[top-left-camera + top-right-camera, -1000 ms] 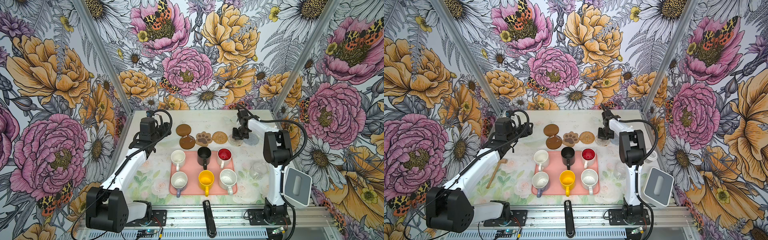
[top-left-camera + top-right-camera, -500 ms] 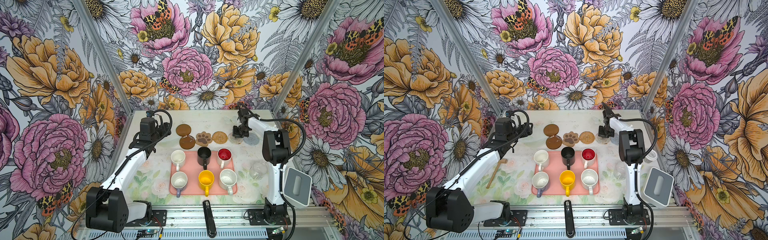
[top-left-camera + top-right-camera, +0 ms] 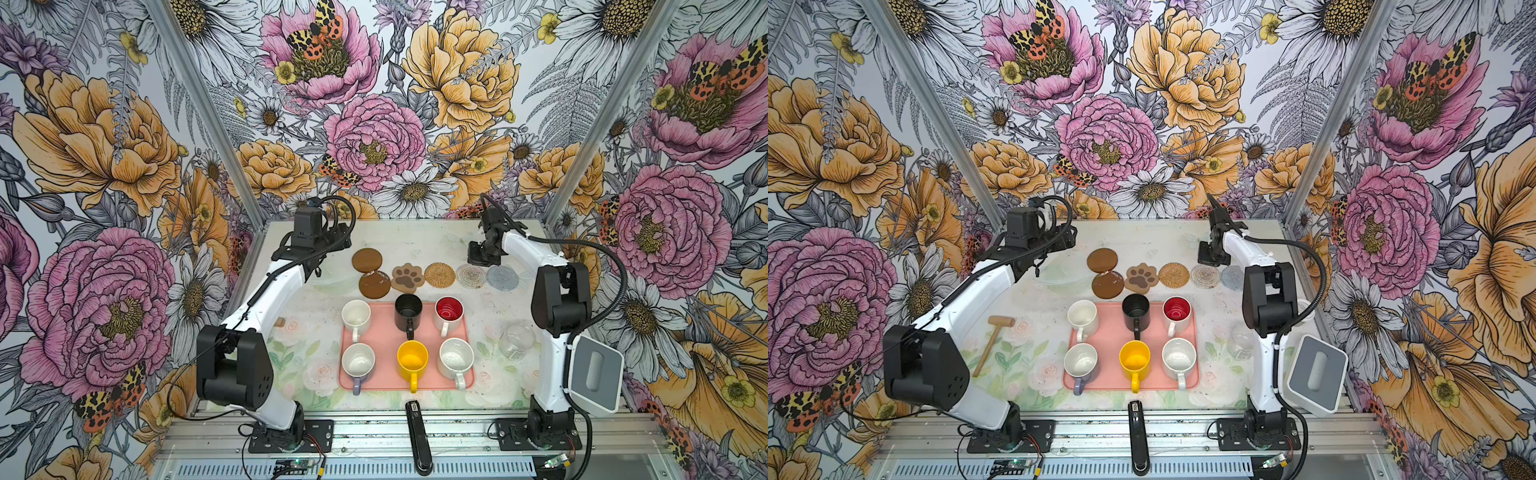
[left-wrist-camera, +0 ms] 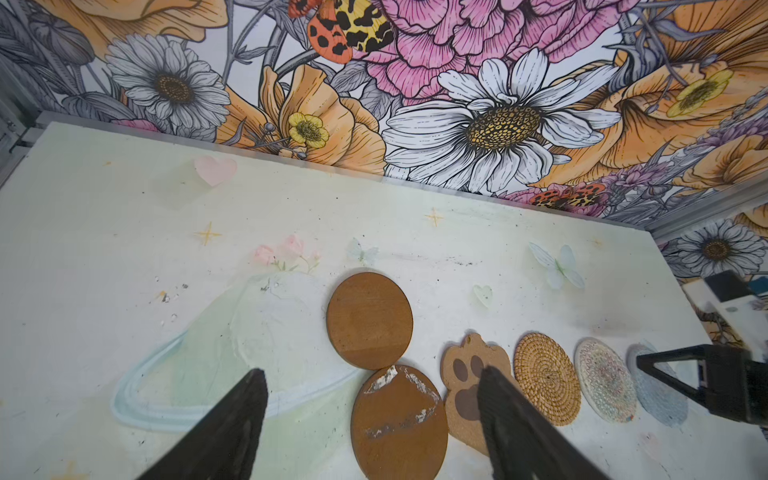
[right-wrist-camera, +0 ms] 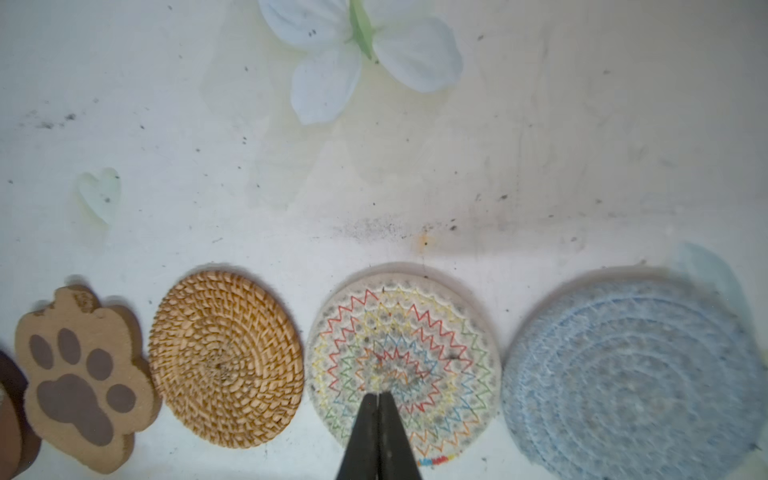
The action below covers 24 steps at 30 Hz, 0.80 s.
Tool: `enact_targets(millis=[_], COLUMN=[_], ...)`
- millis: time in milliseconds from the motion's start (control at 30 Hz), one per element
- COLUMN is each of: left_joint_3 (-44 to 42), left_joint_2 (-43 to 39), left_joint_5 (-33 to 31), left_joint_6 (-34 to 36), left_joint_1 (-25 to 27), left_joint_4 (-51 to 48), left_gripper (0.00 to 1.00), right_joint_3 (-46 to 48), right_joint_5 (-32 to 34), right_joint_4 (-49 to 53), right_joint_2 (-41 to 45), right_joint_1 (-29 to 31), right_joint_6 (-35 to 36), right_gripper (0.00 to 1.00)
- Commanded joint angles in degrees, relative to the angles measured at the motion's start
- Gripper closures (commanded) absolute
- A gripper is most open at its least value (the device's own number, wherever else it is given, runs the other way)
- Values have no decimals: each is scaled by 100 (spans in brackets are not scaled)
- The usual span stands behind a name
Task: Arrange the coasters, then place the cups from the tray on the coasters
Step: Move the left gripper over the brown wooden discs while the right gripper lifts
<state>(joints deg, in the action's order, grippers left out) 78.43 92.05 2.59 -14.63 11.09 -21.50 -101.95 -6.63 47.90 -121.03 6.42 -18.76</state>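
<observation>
**Top views.** In both top views the large salmon-pink rectangular tray point(image 3: 384, 337) lies at the middle of the table point(image 3: 415, 241), its long axis running left to right. It carries six handled mugs in two rows of three.
- Far row: plain white mug point(image 3: 356, 314), black mug point(image 3: 408, 309), white mug with red inside point(image 3: 449, 312).
- Near row: lavender mug with white inside point(image 3: 358, 360), yellow mug point(image 3: 412, 359), speckled white mug point(image 3: 456, 357).

All six stand upright with handles pointing toward the near table edge.

Beyond the tray, five coasters form a line running left to right:
- glossy brown disc point(image 3: 375, 284)
- tan paw-shaped coaster point(image 3: 408, 277), toes toward the back wall
- golden woven round point(image 3: 439, 274)
- whitish woven round point(image 3: 471, 276)
- pale blue woven round point(image 3: 502, 278)

A second glossy brown disc point(image 3: 367, 260) lies behind the first, touching it.

**Left wrist view.** The left gripper point(image 4: 372, 372) is spread wide with nothing between its fingers, high above the table to the left of the two brown discs.

**Right wrist view.** The right gripper point(image 5: 378, 395) is clenched, with its fingers pressed together on nothing. Its tips are over the centre of the whitish woven round. They are not touching it.
</observation>
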Motion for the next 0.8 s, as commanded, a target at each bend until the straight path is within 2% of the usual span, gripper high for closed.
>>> enact_targets(millis=[0, 100, 200, 267, 467, 533, 767], left_joint_3=[802, 1729, 2560, 2861, 3651, 3876, 4381], left_joint_2=[662, 1605, 2379, 2729, 3540, 3736, 4228], left_joint_5=[32, -231, -262, -172, -45, -57, -106], left_joint_6=[406, 604, 672, 668, 609, 645, 684], left_joint_1=[195, 370, 471, 511, 528, 540, 587], left_joint_4=[-940, -1757, -2404, -2494, -2864, -2979, -3118], left_gripper=[17, 15, 14, 13, 11, 3, 1], right_joint_3=[-14, 151, 379, 556, 1130, 1300, 1822], right_joint_5=[105, 168, 192, 184, 189, 194, 250], right_joint_4=[-216, -334, -492, -606, -898, -973, -1194], right_joint_2=[566, 855, 1124, 1283, 1665, 1746, 1923], right_joint_1=[70, 160, 241, 268, 281, 281, 272], right_joint_6=[13, -10, -55, -112, -230, -250, -338], right_gripper=[87, 73, 65, 61, 55, 55, 53])
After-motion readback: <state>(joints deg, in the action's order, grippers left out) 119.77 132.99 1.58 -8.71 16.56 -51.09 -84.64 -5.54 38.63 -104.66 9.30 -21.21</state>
